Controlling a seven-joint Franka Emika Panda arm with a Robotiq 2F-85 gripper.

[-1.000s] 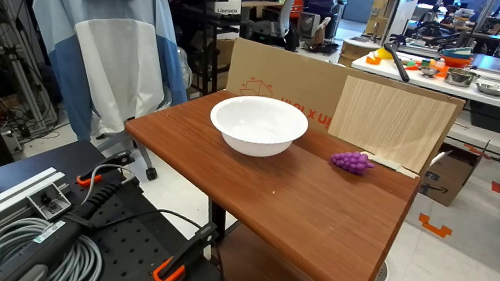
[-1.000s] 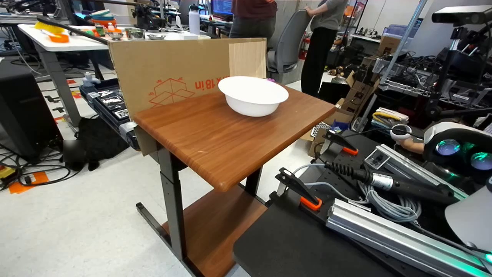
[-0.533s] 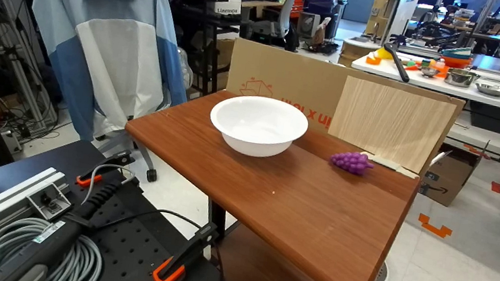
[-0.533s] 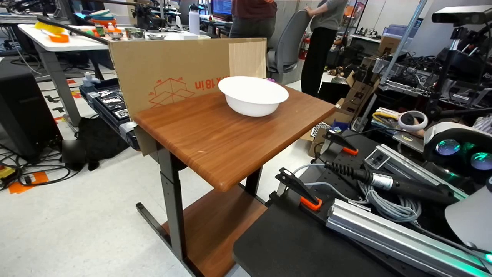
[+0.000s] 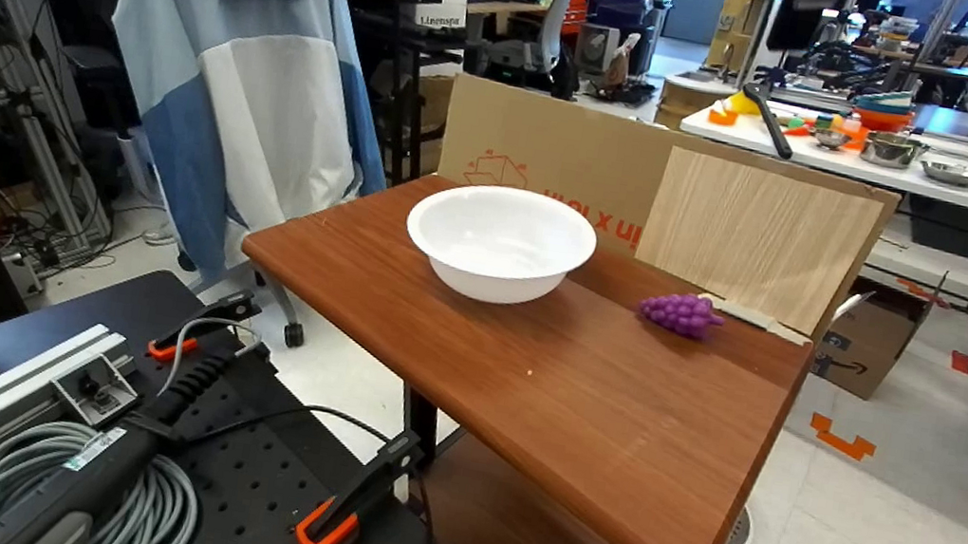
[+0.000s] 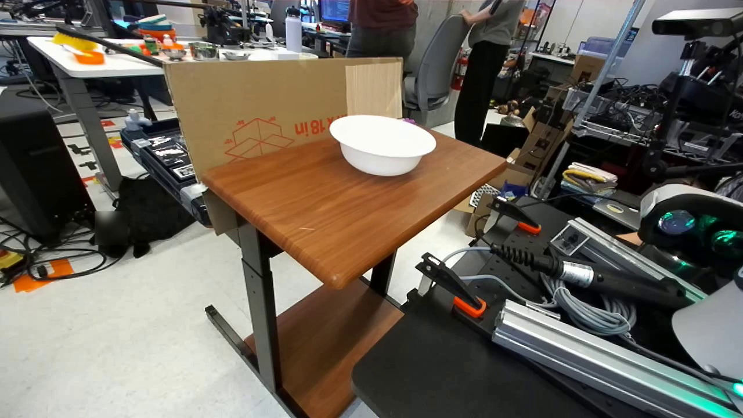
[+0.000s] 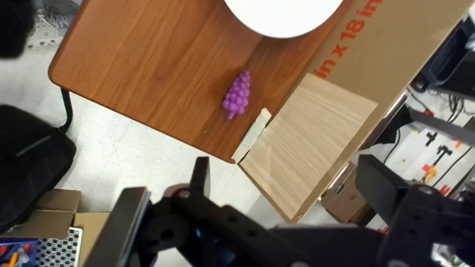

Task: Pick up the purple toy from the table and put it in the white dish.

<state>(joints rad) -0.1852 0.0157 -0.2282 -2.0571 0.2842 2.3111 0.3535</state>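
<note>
In an exterior view, the chair draped in blue-and-white cloth [image 5: 265, 100] is now found farther right, and a dark, blurred shape [image 5: 800, 17] is newly seen at the top edge, possibly part of the robot. The lumpy purple grape-cluster toy [image 5: 681, 314] is left unmoved on the reddish-brown wood-grained tabletop [image 5: 542, 396], apart from the round white bowl [image 5: 491, 288]. In an exterior view, the toy [image 6: 409, 121] is nearly hidden behind the bowl. In the wrist view, the bowl is cut off and the black jaws are set wide apart. On the tan cardboard panel [image 7: 391, 48], "in x 18 in" is printed; on a white bag [image 5: 443, 2], "Linenspa".
</note>
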